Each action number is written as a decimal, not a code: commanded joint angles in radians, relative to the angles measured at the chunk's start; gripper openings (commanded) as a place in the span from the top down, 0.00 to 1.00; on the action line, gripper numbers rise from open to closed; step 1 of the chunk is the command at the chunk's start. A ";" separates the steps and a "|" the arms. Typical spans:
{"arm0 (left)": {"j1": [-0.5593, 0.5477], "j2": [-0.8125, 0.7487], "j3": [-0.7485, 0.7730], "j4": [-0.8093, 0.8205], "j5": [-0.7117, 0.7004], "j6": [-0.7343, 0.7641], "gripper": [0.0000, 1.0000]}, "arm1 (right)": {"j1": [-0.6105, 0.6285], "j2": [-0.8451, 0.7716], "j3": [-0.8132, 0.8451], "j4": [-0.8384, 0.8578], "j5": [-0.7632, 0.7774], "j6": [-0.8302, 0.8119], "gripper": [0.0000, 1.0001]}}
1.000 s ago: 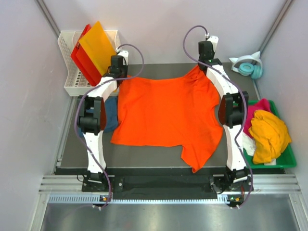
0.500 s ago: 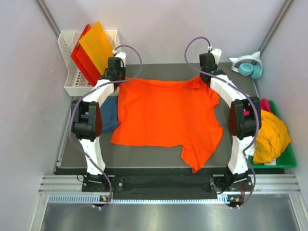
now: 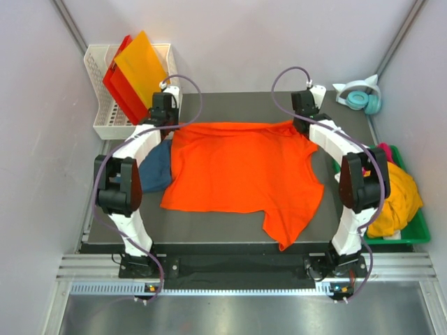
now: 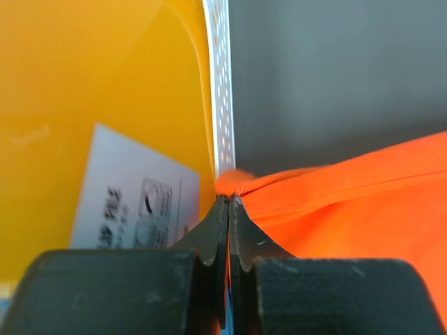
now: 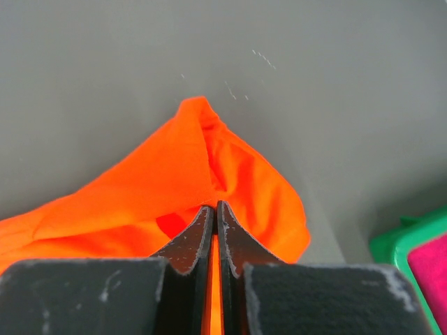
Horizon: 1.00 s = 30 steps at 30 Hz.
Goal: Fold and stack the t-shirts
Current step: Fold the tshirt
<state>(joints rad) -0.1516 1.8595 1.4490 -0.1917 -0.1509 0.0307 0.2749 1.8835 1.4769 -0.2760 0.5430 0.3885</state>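
Note:
The large bright orange t-shirt [image 3: 237, 167] lies spread on the dark table, its far edge lifted and pulled toward the near side. My left gripper [image 3: 170, 128] is shut on its far left corner [image 4: 241, 185]. My right gripper [image 3: 299, 125] is shut on its far right corner [image 5: 209, 167]. A dark teal-blue t-shirt [image 3: 157, 166] lies half under the orange one at the left. Magenta [image 3: 380, 152], yellow-orange [image 3: 394, 195] and white cloth sit in the green bin [image 3: 419, 234] at the right.
A white basket [image 3: 105, 112] at the back left holds stiff orange and red plastic sheets [image 3: 136, 70], close beside my left gripper. Teal headphones [image 3: 360, 96] lie at the back right. One sleeve of the orange shirt hangs toward the table's near edge [image 3: 286, 237].
Both grippers have pulled the shirt's far edge toward the near side. The far right corner, earlier bunched up high, now lies level with the left one, making a straight far edge.

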 commanded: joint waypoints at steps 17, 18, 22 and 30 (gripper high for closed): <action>0.001 -0.109 -0.191 -0.008 -0.022 -0.020 1.00 | 0.004 -0.235 -0.285 -0.069 0.077 0.170 1.00; 0.001 -0.106 -0.196 -0.008 -0.026 -0.020 1.00 | 0.003 -0.233 -0.286 -0.078 0.075 0.176 1.00; 0.000 -0.095 -0.216 -0.005 -0.032 -0.026 1.00 | -0.005 -0.224 -0.303 -0.118 0.077 0.205 1.00; 0.000 -0.098 -0.243 -0.003 -0.044 -0.029 1.00 | -0.023 -0.233 -0.345 -0.198 0.063 0.251 1.00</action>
<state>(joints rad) -0.1516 1.8015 1.2224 -0.2115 -0.1658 0.0181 0.2668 1.7000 1.1477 -0.4198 0.5854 0.5968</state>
